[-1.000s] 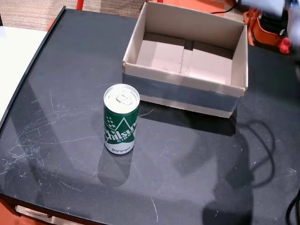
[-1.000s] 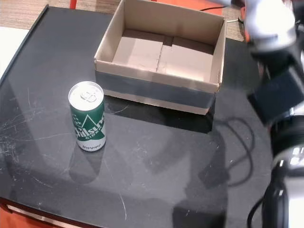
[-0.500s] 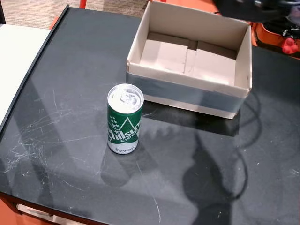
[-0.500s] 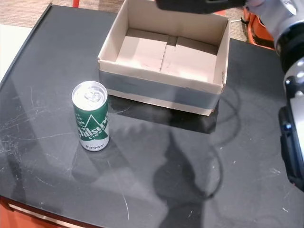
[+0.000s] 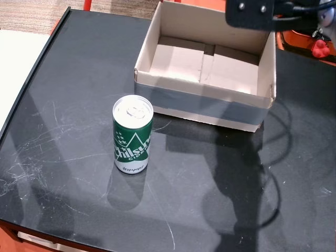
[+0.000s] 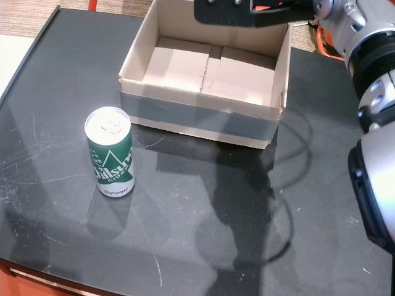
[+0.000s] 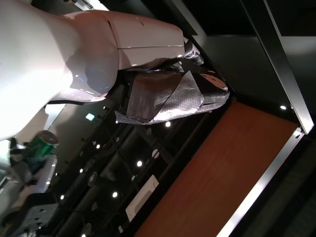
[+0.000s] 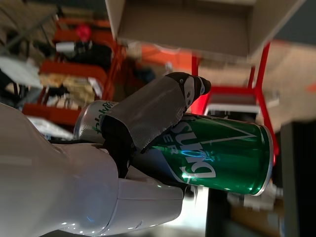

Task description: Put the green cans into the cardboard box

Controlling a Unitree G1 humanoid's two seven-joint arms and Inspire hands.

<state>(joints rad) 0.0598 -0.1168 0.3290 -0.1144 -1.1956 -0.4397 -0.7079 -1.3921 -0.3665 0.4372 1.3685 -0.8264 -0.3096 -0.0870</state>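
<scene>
One green can (image 5: 133, 135) (image 6: 110, 153) stands upright on the black table, in front of the cardboard box's left front corner. The open cardboard box (image 5: 202, 107) (image 6: 197, 118) has nothing in it in both head views. In the right wrist view my right hand (image 8: 148, 116) is shut on a second green can (image 8: 222, 153), held on its side, with the box (image 8: 197, 24) beyond it. My right arm (image 5: 249, 13) (image 6: 237, 11) reaches over the box's far wall; the hand itself is hidden in both head views. The left hand (image 7: 168, 94) shows only in the left wrist view, holding nothing, fingers loosely extended.
The black table (image 5: 210, 199) (image 6: 203, 246) is scratched at the left and carries the arm's shadow on the right. Orange and red equipment (image 5: 317, 47) sits past the table's far right corner. A white surface (image 5: 16, 63) borders the left edge.
My right arm has swung from the far right leftward and now hangs over the box's far wall. The standing can and the box have not moved on the table.
</scene>
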